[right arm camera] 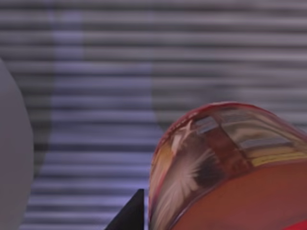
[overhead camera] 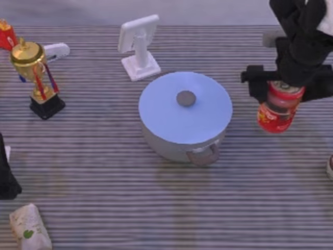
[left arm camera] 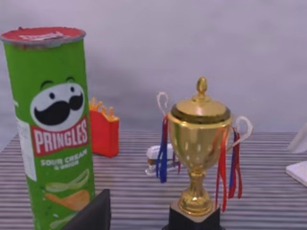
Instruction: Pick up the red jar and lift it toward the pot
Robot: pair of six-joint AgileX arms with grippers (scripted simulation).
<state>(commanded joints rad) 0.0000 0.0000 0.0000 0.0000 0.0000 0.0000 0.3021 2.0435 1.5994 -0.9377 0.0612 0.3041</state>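
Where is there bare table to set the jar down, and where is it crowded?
Bare table lies in front of the pot, between it and the wrapped pack, and between pot and trophy. The far left corner is crowded. The right gripper holds the red jar; the left gripper is parked.

Striped table [overhead camera: 104, 172] w/ pot [overhead camera: 184, 117], trophy [overhead camera: 36, 78]

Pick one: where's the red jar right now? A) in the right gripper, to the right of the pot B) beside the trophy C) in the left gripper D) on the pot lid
A: the right gripper clamps the red jar at its top, right of the pot and apart from it.
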